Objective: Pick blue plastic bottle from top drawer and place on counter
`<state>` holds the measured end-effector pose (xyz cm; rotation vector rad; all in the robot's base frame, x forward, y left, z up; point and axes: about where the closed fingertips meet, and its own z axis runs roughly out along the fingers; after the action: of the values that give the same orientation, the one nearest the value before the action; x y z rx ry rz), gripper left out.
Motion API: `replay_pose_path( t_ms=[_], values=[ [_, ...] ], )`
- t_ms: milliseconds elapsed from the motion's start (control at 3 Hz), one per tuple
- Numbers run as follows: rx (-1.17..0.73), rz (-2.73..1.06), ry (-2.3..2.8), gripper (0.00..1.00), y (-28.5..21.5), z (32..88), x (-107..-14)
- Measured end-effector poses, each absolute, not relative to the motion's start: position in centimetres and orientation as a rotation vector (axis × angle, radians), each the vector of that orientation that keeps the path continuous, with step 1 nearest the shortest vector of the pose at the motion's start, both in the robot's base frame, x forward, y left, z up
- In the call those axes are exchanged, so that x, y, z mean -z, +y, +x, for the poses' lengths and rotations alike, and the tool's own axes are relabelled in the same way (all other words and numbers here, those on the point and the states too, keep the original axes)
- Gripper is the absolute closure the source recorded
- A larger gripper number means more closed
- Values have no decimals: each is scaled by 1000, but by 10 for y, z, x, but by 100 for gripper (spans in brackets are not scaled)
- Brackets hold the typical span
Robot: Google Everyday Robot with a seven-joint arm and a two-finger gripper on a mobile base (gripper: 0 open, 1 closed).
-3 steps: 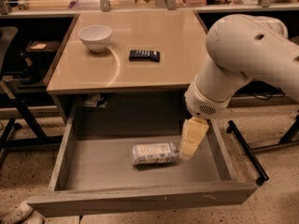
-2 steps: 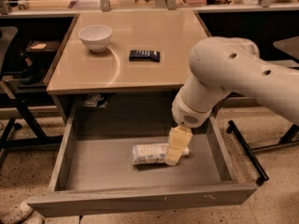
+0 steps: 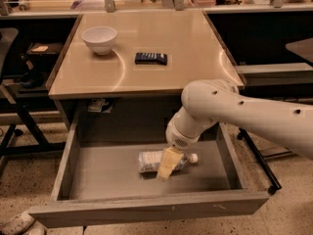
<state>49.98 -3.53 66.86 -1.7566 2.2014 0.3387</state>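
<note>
I see the blue plastic bottle lying on its side mid-floor in the open top drawer. It has a clear body, a pale label and a white cap pointing right. The end effector is down in the drawer, overlapping the bottle's middle. I cannot tell whether it is open or closed.
</note>
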Motion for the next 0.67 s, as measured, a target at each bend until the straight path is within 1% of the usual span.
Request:
replay_pose_path(
  t_ms=[667],
  values=[
    [-338, -1772, 2171, 0, -33, 497, -665]
  ],
)
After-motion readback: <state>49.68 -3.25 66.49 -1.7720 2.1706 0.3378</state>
